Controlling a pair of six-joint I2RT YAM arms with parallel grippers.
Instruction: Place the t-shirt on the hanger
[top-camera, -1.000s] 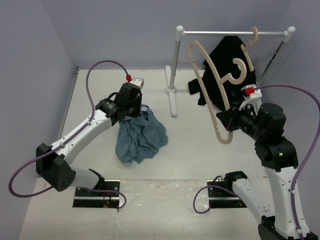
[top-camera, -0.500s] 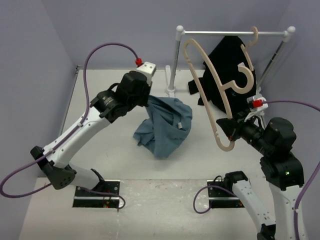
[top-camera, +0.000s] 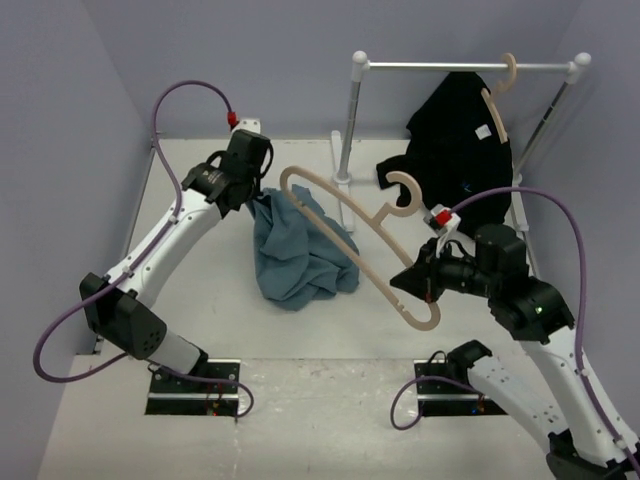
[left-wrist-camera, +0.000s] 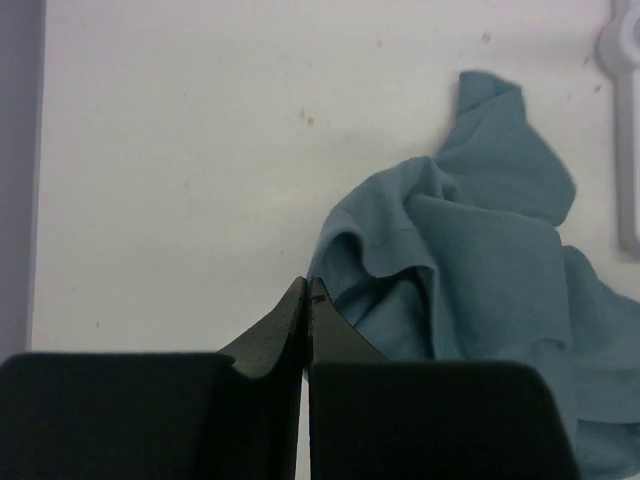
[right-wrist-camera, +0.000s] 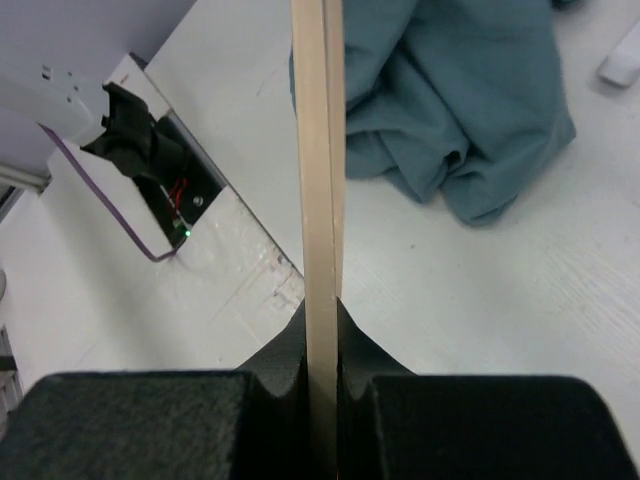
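Left gripper (top-camera: 262, 193) has its fingers pressed together on a top edge of the t-shirt (top-camera: 300, 255). Right gripper (top-camera: 425, 287) is clamped on one end of the hanger (top-camera: 380, 214).

Below both lies the white table (top-camera: 330, 345). At its far right stands a metal clothes rail (top-camera: 465, 67), from which a black garment (top-camera: 455, 140) hangs on a second beige hanger (top-camera: 497, 105).

From the left fingers the slate-blue shirt drapes down and to the right, and its lower folds are heaped on the table between the two arms. In the left wrist view the fabric (left-wrist-camera: 470, 260) spreads out from just past the closed fingertips (left-wrist-camera: 307, 292).

The hanger is held off the table and runs diagonally from the right gripper up and to the left. Its hook points toward the rail. Its free end crosses the upper part of the shirt in the overhead view, just beside the left gripper; whether wood and cloth touch cannot be told. From the right wrist, the hanger (right-wrist-camera: 318, 150) shows edge-on between the gripping fingers (right-wrist-camera: 322, 315), with the shirt (right-wrist-camera: 460, 100) on the table beyond it to the right.
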